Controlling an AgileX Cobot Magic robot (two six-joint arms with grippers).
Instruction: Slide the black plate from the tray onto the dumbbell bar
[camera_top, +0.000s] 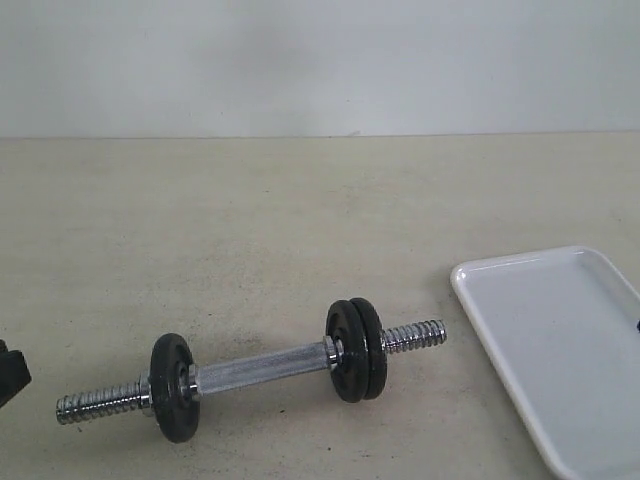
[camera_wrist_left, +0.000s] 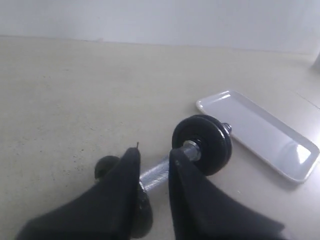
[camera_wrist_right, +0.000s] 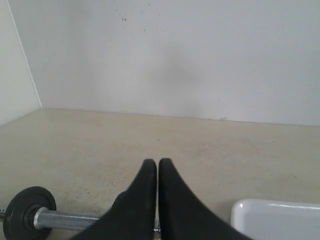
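Black plate (camera_top: 372, 342) upright on dumbbell bar (camera_top: 260, 367); bar lies left-right, toward tray (camera_top: 560, 340)

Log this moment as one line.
left gripper open, empty | right gripper shut, empty | dumbbell bar three black plates threaded | tray holds no plate

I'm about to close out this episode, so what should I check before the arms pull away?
1. No disc left on the tray: ok.
2. The black plate sits on the dumbbell bar, outermost at the tray-side end: ok.
3. The second disc stands right beside it: ok.
4. The lone disc is on the other end: ok.
5. The right gripper is shut and empty: ok.
6. The left gripper is open, holding nothing: ok.
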